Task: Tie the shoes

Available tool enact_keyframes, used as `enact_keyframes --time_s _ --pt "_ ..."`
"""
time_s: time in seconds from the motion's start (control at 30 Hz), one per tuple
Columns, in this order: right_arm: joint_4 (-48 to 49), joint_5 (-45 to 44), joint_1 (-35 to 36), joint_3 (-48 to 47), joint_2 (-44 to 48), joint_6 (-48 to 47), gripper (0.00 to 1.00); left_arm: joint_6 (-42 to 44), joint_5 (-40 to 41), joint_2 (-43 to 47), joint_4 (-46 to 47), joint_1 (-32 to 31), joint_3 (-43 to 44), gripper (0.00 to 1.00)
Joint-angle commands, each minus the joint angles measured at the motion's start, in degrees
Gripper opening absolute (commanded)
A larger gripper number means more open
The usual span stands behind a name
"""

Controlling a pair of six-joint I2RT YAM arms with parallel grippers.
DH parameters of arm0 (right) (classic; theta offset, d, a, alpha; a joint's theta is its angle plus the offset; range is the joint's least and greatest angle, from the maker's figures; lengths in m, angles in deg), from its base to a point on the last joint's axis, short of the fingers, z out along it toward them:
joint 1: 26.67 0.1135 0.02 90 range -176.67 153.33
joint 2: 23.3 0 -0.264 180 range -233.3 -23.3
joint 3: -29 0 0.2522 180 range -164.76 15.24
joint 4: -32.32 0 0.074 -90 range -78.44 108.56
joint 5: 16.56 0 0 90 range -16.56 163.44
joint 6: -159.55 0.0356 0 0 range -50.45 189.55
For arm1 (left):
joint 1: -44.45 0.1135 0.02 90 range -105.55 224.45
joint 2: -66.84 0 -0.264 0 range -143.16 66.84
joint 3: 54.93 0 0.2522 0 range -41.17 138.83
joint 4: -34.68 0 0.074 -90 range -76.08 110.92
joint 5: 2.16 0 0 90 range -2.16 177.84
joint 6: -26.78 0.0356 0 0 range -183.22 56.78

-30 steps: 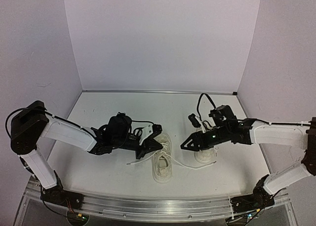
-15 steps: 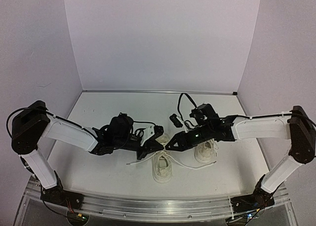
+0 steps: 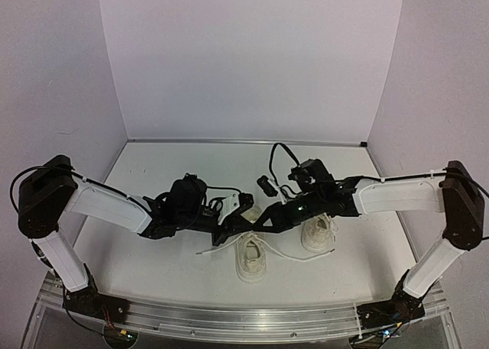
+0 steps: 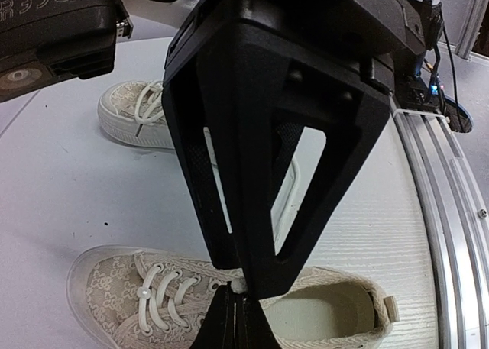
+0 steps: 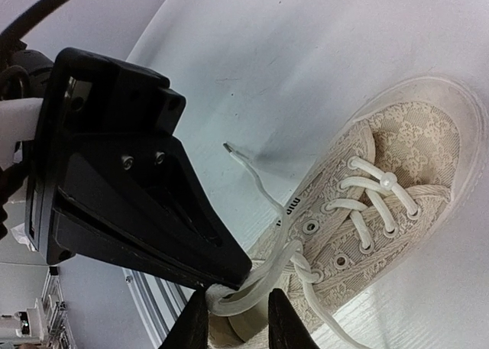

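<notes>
Your left fingers (image 4: 221, 330) pinch the lace (image 5: 252, 288) up off the shoe (image 5: 405, 127), likely so your right fingers (image 5: 195, 326), spread astride it, can grab it.

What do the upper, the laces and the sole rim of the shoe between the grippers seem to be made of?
Upper: likely woven fabric, matte cream; a lace-like pattern shows.
Laces: thin white cord, probably textile; rounded, with soft bends.
Sole rim: smooth off-white, probably rubber; no weave visible.
</notes>
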Motion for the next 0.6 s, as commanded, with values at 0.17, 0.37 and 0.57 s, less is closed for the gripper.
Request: enact_keyframes --time_s 0.17,0.37,0.57 --pt "1.1 0.6 0.5 -2.3 -0.8 -1.3 0.07 1.2 -0.3 -0.6 0.3 -0.3 3.2 0.00" --pt "0.6 -0.1 0.6 -2.0 -0.1 -1.3 0.00 1.9 3.2 0.5 -2.5 -0.2 2.5 0.14" --pt "0.6 -1.0 0.5 -1.8 1.0 -1.4 0.00 2.5 5.2 0.4 -3.8 0.0 1.9 0.26"
